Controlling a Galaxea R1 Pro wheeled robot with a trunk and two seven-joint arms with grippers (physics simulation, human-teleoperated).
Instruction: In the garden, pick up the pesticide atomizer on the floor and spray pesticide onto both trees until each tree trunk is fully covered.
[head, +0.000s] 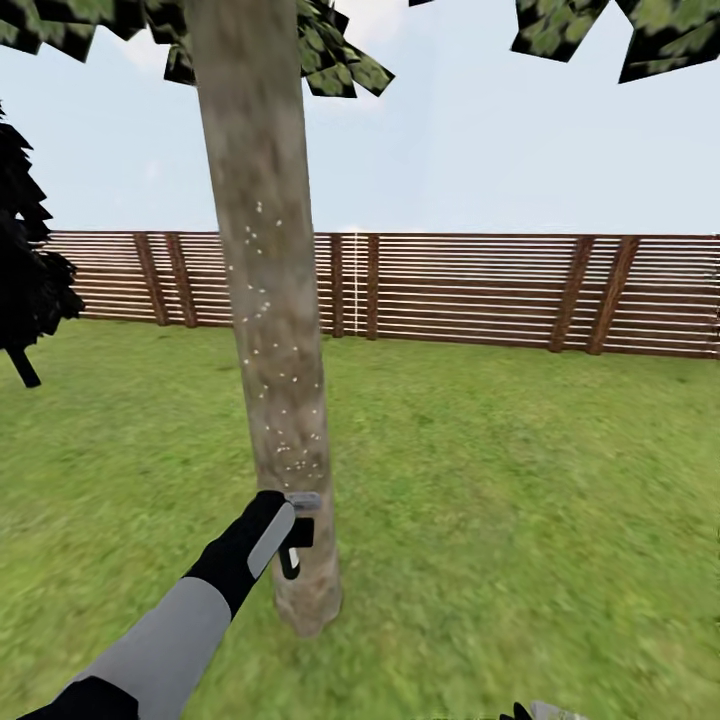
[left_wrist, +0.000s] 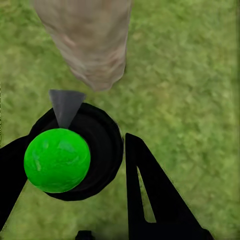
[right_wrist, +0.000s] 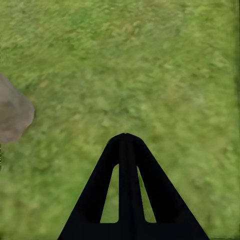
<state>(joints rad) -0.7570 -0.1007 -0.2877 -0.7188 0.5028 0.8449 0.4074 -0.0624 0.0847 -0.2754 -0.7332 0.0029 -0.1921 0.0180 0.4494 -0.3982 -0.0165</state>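
One tree trunk, thick and mottled grey-brown, rises in front of me. White pesticide specks dot its face from mid-height down to near the base. My left gripper is shut on the black pesticide atomizer, whose grey nozzle points at the lower trunk with a gap between them. In the left wrist view the atomizer has a green round top and sits between the black fingers, its nozzle aimed at the trunk. My right gripper is shut on nothing, low over the grass, with the trunk's base beside it.
Grass lawn spreads all around. A brown slatted fence closes the far side. A dark, near-black tree stands at the far left. Green blocky leaves hang overhead. The right gripper's tip shows at the head view's bottom edge.
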